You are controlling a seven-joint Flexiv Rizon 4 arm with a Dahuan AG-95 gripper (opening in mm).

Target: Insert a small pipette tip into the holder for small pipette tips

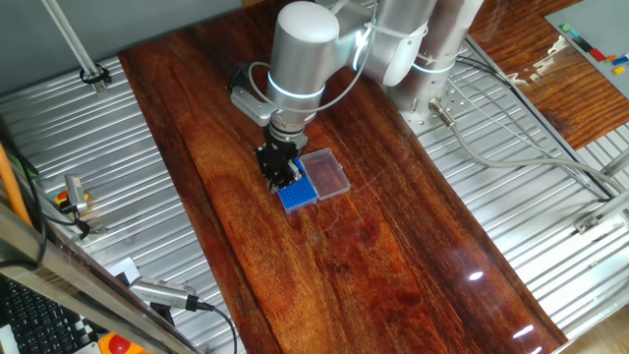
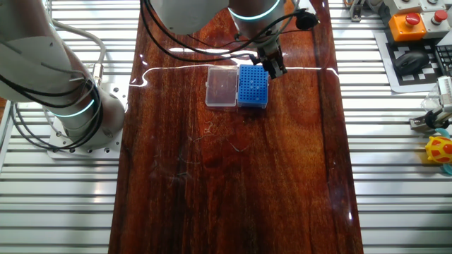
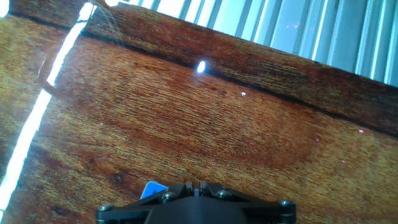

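Observation:
The small blue holder [image 1: 299, 194] stands on the wooden table with its clear lid panel [image 1: 325, 173] lying open beside it. It also shows in the other fixed view [image 2: 253, 87], with the lid [image 2: 222, 87] to its left. My gripper [image 1: 283, 177] hangs just over the holder's edge, fingers pointing down. In the hand view only a blue corner of the holder [image 3: 153, 190] shows beside the gripper [image 3: 196, 185]. The jaws stand nearly together with nothing to be seen between them.
The wooden tabletop [image 1: 393, 265] is flanked by ribbed metal surfaces. The arm's base [image 2: 74, 113] stands to the left in the other fixed view. A stop button box [image 2: 413, 21] and small toys [image 2: 439, 149] lie on the right side.

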